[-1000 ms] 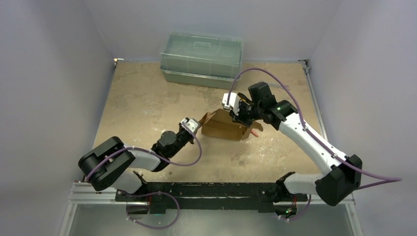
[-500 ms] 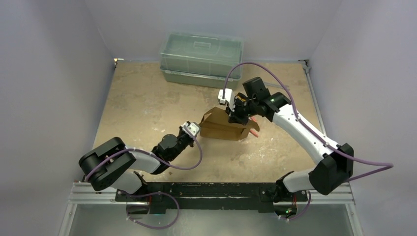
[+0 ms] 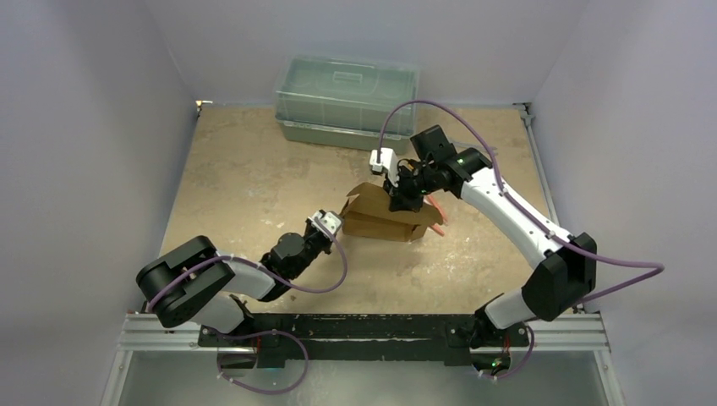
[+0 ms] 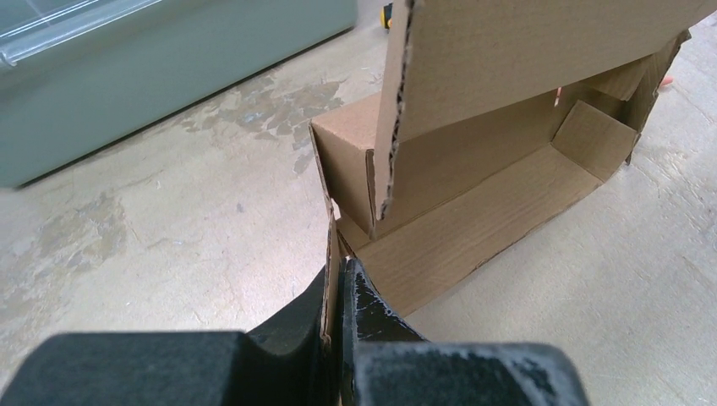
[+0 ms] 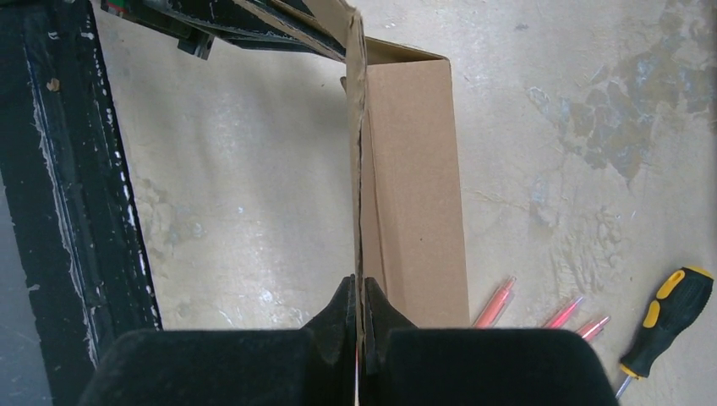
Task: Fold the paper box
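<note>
The brown paper box (image 3: 380,222) lies half-formed in the middle of the table, its long lid flap raised. My left gripper (image 3: 341,222) is at the box's left end, shut on a thin side flap (image 4: 331,254) that runs between the fingers; the box (image 4: 473,194) opens toward that camera. My right gripper (image 3: 397,197) reaches in from above and behind, shut on the edge of the raised lid flap (image 5: 357,169), which stands edge-on beside the box wall (image 5: 418,186). In the wrist views the left gripper (image 4: 341,275) and the right gripper (image 5: 358,292) both pinch cardboard.
A large green-grey lidded plastic container (image 3: 347,101) stands at the back, also filling the upper left of the left wrist view as the container (image 4: 127,85). Pink pens (image 5: 495,303) and a yellow-black screwdriver (image 5: 668,317) lie right of the box. The black rail (image 5: 51,194) runs along the near edge.
My right arm has swung left and toward the back, turning the lid flap slightly. The left gripper and the box's left end have shifted slightly nearer.
</note>
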Controlling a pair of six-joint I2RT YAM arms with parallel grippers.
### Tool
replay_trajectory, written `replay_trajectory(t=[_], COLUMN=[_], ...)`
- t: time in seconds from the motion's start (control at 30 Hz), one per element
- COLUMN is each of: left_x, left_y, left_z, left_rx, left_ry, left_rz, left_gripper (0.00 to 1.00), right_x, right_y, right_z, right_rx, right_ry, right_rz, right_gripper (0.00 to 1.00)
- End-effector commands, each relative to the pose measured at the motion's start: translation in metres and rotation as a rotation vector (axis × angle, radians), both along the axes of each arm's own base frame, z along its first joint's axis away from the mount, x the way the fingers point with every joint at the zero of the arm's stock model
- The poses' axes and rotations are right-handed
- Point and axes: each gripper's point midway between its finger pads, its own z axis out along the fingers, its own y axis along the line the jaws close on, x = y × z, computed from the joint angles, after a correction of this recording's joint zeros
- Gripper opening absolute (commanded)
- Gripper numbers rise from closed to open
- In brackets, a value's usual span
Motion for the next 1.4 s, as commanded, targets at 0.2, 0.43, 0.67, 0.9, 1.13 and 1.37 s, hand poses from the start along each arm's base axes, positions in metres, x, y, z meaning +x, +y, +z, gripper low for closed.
replay_trajectory(t=[0.2, 0.43, 0.67, 0.9, 1.13, 1.37], left_x=[0.001, 0.004, 0.004, 0.000, -0.004, -0.011], left_y=[0.004, 0.010, 0.011, 0.009, 0.004, -0.004], left_z=[-0.004, -0.005, -0.008, -0.009, -0.008, -0.003], left_rx=[0.026, 0.034, 0.000, -0.070, -0.134, -0.174], left_ry=[-0.011, -0.014, 0.020, 0.070, 0.126, 0.151], left_rz=[0.017, 0.057, 0.075, 0.079, 0.070, 0.021], left_gripper=[0.00, 0.00, 0.04, 0.13, 0.23, 0.33], right_x=[0.007, 0.013, 0.020, 0.019, 0.015, 0.016], right_y=[0.017, 0.022, 0.020, 0.017, 0.016, 0.015], right_z=[0.015, 0.012, 0.007, 0.004, 0.001, -0.001], right_rx=[0.008, -0.023, -0.027, -0.030, -0.026, -0.029], right_ry=[0.030, 0.036, 0.025, 0.015, 0.019, 0.017], right_rz=[0.002, -0.006, -0.061, -0.080, -0.077, -0.088], right_gripper=[0.00, 0.00, 0.00, 0.00, 0.00, 0.00])
